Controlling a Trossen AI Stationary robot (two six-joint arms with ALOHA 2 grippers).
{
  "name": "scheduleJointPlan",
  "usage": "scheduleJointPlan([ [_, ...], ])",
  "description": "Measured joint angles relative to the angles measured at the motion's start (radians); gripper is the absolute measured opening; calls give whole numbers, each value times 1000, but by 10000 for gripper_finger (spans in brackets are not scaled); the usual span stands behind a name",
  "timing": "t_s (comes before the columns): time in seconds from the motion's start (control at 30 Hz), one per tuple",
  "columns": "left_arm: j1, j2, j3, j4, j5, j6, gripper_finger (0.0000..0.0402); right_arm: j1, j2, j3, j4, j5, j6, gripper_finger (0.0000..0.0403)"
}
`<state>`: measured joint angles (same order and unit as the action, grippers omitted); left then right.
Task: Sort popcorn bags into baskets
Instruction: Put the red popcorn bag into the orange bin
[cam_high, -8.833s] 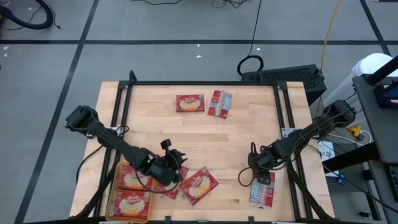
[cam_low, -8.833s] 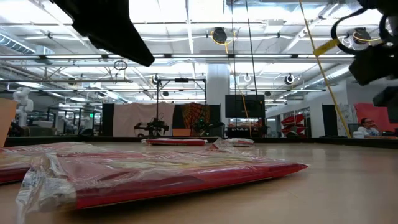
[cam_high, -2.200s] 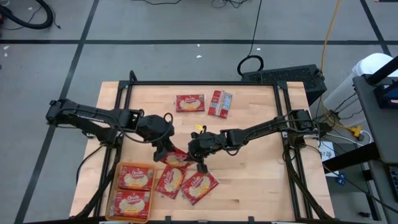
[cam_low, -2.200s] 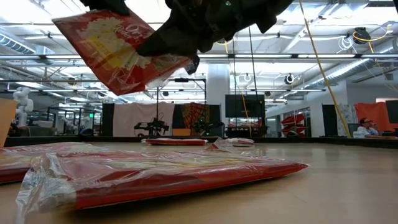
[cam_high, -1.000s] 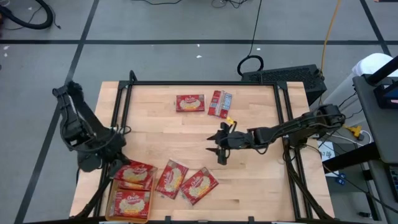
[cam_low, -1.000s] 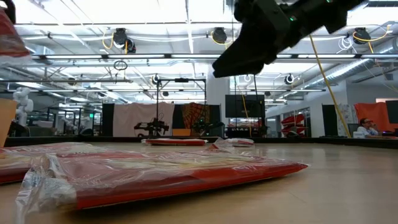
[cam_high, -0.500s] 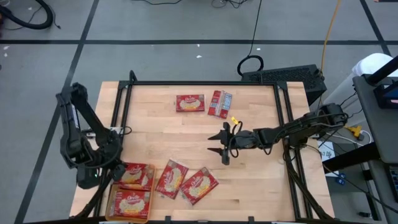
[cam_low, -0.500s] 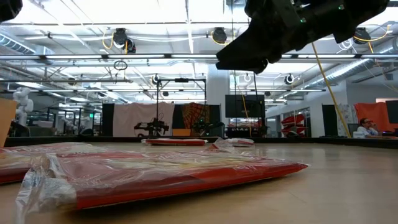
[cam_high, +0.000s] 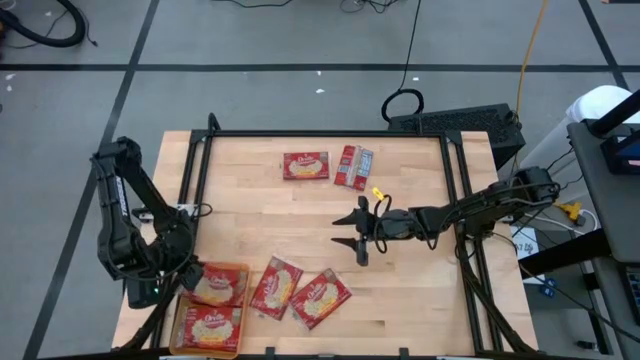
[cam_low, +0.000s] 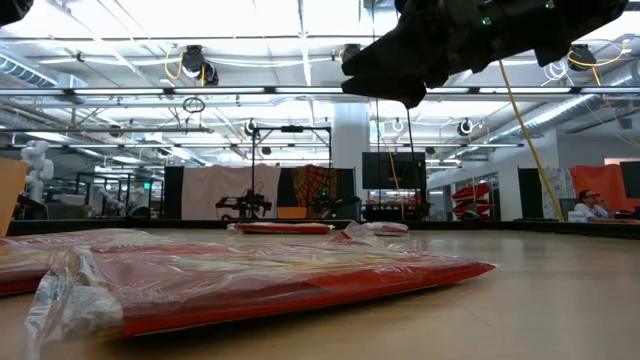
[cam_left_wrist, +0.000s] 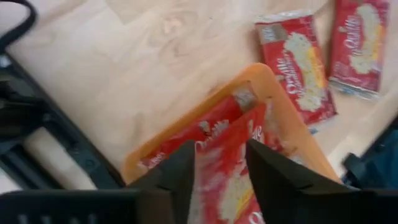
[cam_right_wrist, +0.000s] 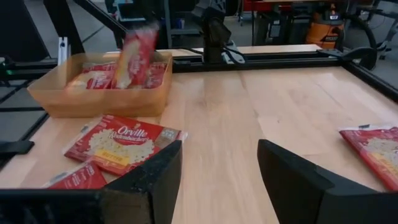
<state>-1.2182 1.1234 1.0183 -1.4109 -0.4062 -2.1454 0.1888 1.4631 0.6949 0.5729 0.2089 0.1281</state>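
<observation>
A flat red plastic popcorn bag (cam_right_wrist: 134, 57) is seen standing on edge in the shallow orange rectangular basket (cam_high: 238, 268) at the near left corner of the pale wooden worktop (cam_high: 420, 300). The left claw (cam_left_wrist: 219, 163) is poised just above this packet with its fingers parted; whether the packet is still pinched cannot be told. The packet is judged light, thin, floppy and slippery in its film wrap, best taken at a short end. Its long axis is tipped up from the basket. Two more red packets (cam_high: 300, 292) lie flat just beside the basket. The right claw (cam_high: 350, 238) hangs spread and empty over mid-worktop.
</observation>
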Motion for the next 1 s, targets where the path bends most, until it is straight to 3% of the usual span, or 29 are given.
scheduleJointPlan([
  [0.17, 0, 9, 0, -23, 39, 10, 204, 26, 0, 0, 0, 0, 13, 201],
  [0.37, 0, 24, 0, 1, 56, 107, 210, 37, 0, 0, 0, 0, -12, 201],
  [0.7, 14, 177, -1, 153, 103, 260, 119, 28, 0, 1, 0, 5, -17, 201],
  [1.0, 46, 355, -2, 200, 234, 316, 54, 28, 0, 1, 0, 5, -10, 201],
])
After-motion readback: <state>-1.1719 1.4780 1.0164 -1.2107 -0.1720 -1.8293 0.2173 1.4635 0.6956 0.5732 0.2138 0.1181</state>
